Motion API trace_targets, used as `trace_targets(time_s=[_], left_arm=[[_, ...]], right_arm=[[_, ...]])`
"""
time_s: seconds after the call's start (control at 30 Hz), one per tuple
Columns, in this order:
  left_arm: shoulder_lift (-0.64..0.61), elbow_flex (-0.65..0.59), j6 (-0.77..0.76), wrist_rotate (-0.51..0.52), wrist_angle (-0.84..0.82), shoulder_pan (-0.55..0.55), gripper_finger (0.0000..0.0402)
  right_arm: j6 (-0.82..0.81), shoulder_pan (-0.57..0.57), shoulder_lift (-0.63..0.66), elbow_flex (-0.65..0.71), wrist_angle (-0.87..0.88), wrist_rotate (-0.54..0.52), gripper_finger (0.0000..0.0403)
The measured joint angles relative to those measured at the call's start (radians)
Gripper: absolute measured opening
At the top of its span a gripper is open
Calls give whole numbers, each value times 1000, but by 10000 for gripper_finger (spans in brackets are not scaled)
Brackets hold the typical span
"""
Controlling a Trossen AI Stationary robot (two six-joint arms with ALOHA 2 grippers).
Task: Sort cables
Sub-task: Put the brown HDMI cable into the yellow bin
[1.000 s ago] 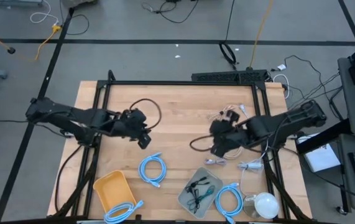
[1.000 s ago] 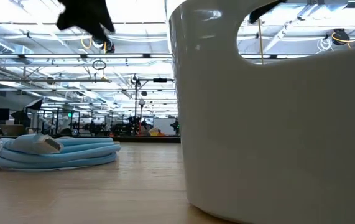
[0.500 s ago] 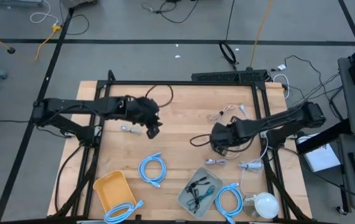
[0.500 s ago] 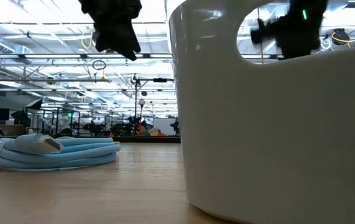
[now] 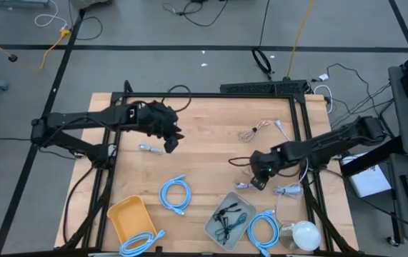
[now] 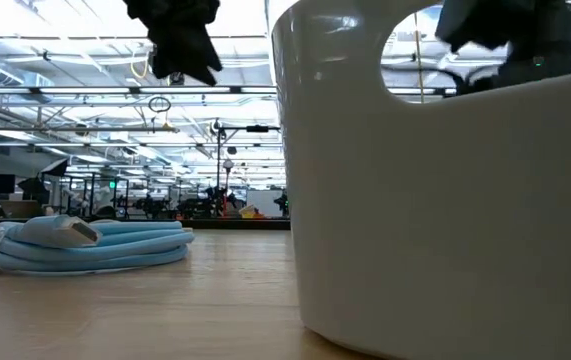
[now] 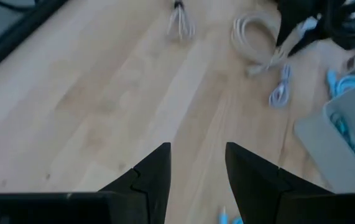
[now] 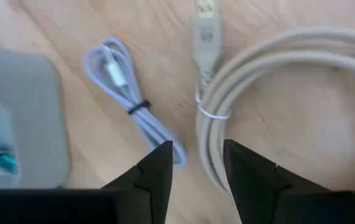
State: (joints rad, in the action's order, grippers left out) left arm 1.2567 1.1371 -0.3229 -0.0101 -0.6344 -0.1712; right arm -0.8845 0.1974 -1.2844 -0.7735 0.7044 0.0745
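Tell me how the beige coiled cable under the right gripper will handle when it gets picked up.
The beige cable is probably floppy: it lies in loose loops bound by only one thin tie, so the strands may sag or spread. It looks light, being thin cord. Its free plug end sticks out past the tie and would likely dangle. The right gripper is open just above it.

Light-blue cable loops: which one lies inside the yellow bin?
The light-blue loop at the table's front left edge; it sits in the yellow bin. The others lie on bare wood, one mid-table, one beside the grey tray.
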Motion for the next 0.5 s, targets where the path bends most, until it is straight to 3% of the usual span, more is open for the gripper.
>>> trace_targets(time_s=[0.17, 0.5], left_arm=[[1, 2, 19, 0, 1, -1, 154], [0, 2, 37, -16, 2, -1, 154]], right_arm=[[-21, 33, 11, -1, 12, -21, 137], [35, 33, -109, -1, -51, -21, 137]])
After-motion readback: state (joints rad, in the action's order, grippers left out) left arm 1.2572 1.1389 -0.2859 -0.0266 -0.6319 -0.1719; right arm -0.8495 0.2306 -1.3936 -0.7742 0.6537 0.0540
